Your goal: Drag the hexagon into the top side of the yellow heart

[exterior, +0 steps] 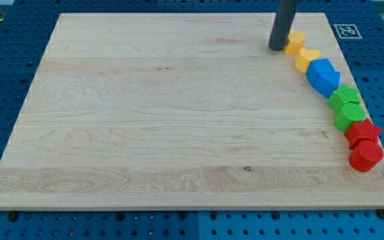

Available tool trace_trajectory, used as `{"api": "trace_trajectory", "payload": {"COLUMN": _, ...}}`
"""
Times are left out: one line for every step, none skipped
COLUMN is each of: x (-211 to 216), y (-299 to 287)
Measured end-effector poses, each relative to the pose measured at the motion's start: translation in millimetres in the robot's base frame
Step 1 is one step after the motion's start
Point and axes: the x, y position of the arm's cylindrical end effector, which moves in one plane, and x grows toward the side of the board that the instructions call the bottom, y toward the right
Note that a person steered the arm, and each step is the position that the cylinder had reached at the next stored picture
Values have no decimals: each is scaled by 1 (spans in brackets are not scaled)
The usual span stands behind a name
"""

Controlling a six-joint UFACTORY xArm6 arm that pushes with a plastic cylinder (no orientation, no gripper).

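My tip (277, 48) rests on the board near the view's top right, right against the left side of a yellow hexagon (295, 41). The yellow heart (307, 59) lies just below and right of the hexagon, and the two seem to touch. Both sit at the upper end of a curved line of blocks along the board's right edge.
Below the heart the line continues with a blue block (323, 75) that may be two pieces, a green star (344, 97), a green round block (347, 116), a red star (363, 131) and a red round block (366, 156). The wooden board's right edge (379, 100) is close beside them.
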Motion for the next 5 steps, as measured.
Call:
{"api": "trace_trajectory", "payload": {"x": -7, "y": -17}}
{"api": "trace_trajectory", "payload": {"x": -7, "y": -17}}
{"api": "trace_trajectory", "payload": {"x": -7, "y": -17}}
{"api": "trace_trajectory", "payload": {"x": -16, "y": -17}}
{"api": "trace_trajectory", "payload": {"x": -14, "y": 0}}
